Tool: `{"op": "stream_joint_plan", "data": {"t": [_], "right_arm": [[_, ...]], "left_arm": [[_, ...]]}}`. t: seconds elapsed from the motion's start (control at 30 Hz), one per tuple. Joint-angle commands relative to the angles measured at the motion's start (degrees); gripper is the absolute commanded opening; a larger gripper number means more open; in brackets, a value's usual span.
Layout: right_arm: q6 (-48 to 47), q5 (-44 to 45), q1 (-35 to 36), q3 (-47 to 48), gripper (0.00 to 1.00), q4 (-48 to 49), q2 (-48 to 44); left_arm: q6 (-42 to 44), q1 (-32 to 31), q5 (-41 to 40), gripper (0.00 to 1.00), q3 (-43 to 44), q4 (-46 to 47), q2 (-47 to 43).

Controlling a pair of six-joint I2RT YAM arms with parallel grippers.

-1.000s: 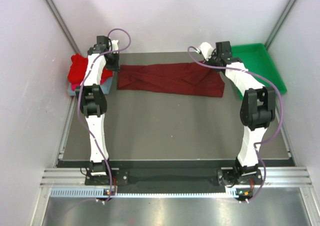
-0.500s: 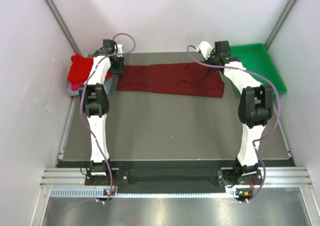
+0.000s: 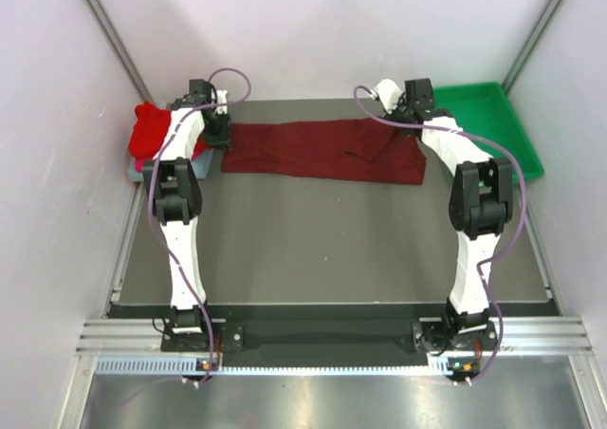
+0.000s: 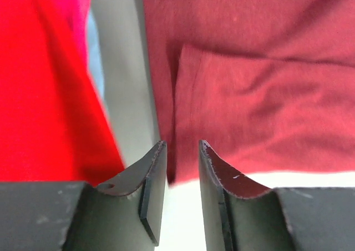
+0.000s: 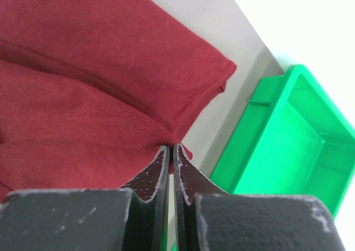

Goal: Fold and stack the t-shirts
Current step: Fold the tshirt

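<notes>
**Right fingers (image 5: pixel 151 176) pinch the maroon shirt (image 3: pixel 322 150); left fingers (image 4: pixel 156 173) stand apart at its edge**

The right gripper (image 5: pixel 170 148) is closed on a fold at the shirt's right end, near the tray (image 5: pixel 288 145). The left gripper (image 4: pixel 182 146) has a narrow gap, with the shirt's left edge running up to it. The maroon shirt lies as a long band across the far side of the table (image 3: pixel 322 249). A red shirt (image 3: pixel 152 130) lies just beside its left end

Bright, even light; blurred wrist close-ups
</notes>
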Motion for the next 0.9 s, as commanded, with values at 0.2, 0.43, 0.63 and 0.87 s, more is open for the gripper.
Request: {"op": "stream_joint_plan", "data": {"t": [0.2, 0.43, 0.63, 0.87], "right_arm": [[1.1, -0.4, 0.7, 1.6, 0.0, 2.3, -0.1], [0.5, 0.0, 1.4, 0.8, 0.0, 2.4, -0.4], [0.2, 0.4, 1.5, 0.6, 0.0, 2.3, -0.5], [0.2, 0.5, 1.5, 0.9, 0.0, 2.7, -0.1]], "left_arm": [[0.7, -0.2, 2.7, 0.39, 9.6, 3.5, 8.4], [0.7, -0.6, 3.0, 0.32, 11.7, 4.7, 10.8], [0.3, -0.8, 0.1, 0.0, 11.6, 4.9, 9.9], [0.1, -0.3, -3.4, 0.0, 11.4, 5.2, 9.0]]}}
